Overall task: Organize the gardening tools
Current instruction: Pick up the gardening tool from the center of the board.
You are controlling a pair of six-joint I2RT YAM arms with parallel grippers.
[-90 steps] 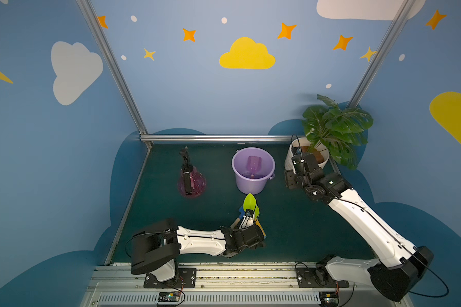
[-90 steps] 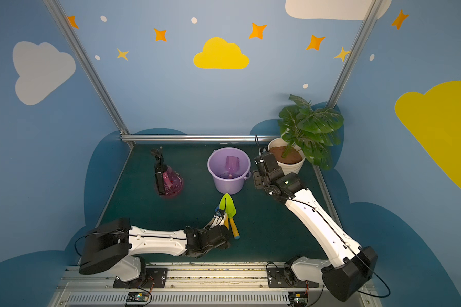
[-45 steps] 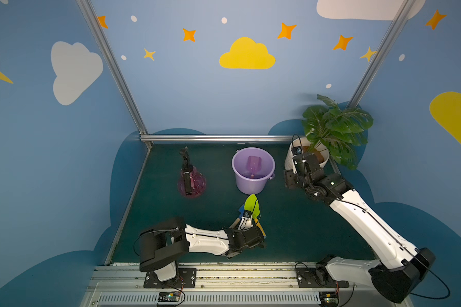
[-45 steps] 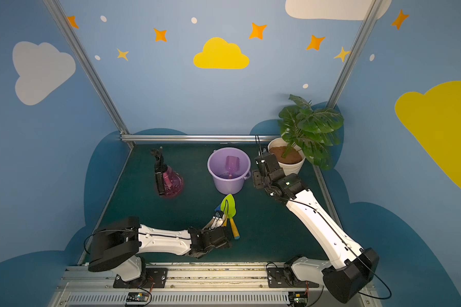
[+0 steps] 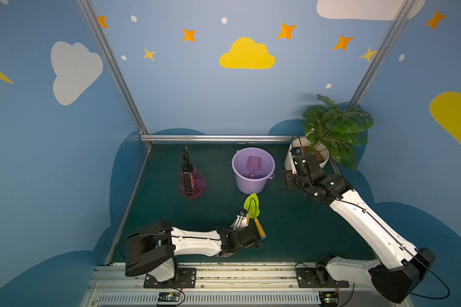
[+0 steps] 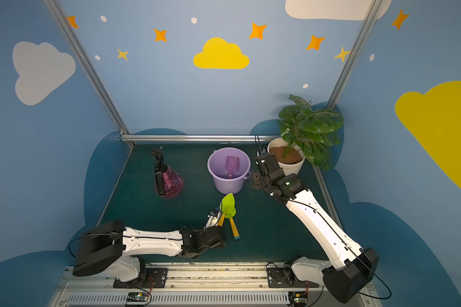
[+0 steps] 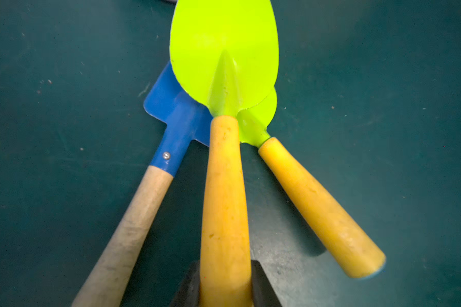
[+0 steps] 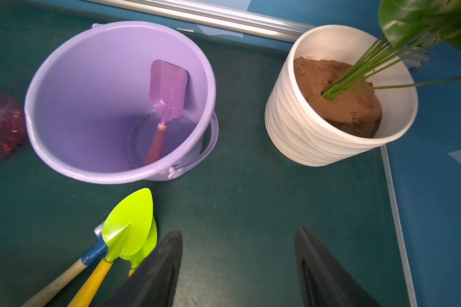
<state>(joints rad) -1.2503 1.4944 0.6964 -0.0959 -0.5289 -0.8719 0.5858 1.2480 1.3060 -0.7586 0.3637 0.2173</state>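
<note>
Lying tools, top views: 3 tools make a fan on the green mat (image 5: 304,226) just in front of the lilac bucket (image 5: 250,186). The upper trowel (image 5: 249,204) is on top, so it is judged the natural one to take first.
Left gripper, top views: the left gripper (image 5: 249,228) sits low at the handle ends. Its fingers are hidden under the wrist here.
Right gripper, top views: the right gripper (image 6: 258,180) hovers between the bucket and the white plant pot (image 6: 290,166), apart from the tools, probably to leave room.
Spray bottle, top views: the spray bottle (image 5: 191,183) stands upright, well apart from the fan.
Grip, left wrist view: 2 black fingers (image 7: 189,287) stand narrow and press the upper trowel's yellow handle from both sides. The frame edge cuts them off.
Below, left wrist view: the upper blade partly covers the lower trowel (image 7: 317,207) and the blue spade (image 7: 171,111). Whether the held trowel is lifted cannot be told.
Fingers, right wrist view: both stand wide with only mat between them.
Bucket, right wrist view: the purple scoop (image 8: 167,93) leans inside, handle down, so 1 tool is already sorted. The bottle is only a pink blur at the edge.
</note>
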